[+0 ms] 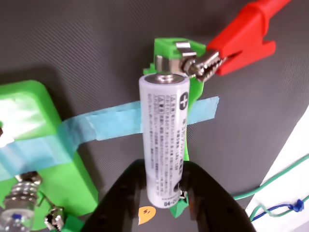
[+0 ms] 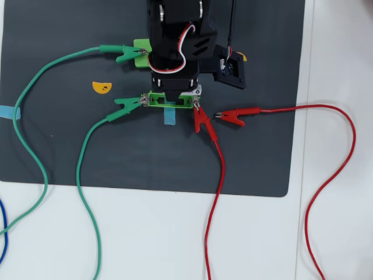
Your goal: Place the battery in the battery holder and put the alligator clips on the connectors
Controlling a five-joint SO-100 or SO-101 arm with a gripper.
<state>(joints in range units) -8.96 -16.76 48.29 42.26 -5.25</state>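
Dark grey matting (image 2: 87,151) covers most of the white desk (image 2: 338,233), and the holder and clips are laid out on it around the middle of its visible part. At the bottom edge of the wrist view the black end effector (image 1: 161,193) is seen closed on the battery (image 1: 164,140), whose lower end is gripped between the two fingers. The battery is white with printed text and a plus mark near its metal cap, and it is held lengthwise over the bright-green battery holder (image 1: 174,50), which is fixed to the mat by a strip of blue tape (image 1: 108,123). Whether the cell is fully seated in the slot cannot be told. A red alligator clip (image 1: 231,50) is clamped on the metal connector (image 1: 181,60) at the holder's far end. In the overhead view a green clip (image 2: 128,104) is seen at the holder's left end, a second red clip (image 2: 233,114) lies loose on the mat to the right, and another green clip (image 2: 122,52) is attached to a light-green block (image 2: 141,51) beside the arm. An orange half-disc sticker (image 2: 101,87) lies left of the holder.
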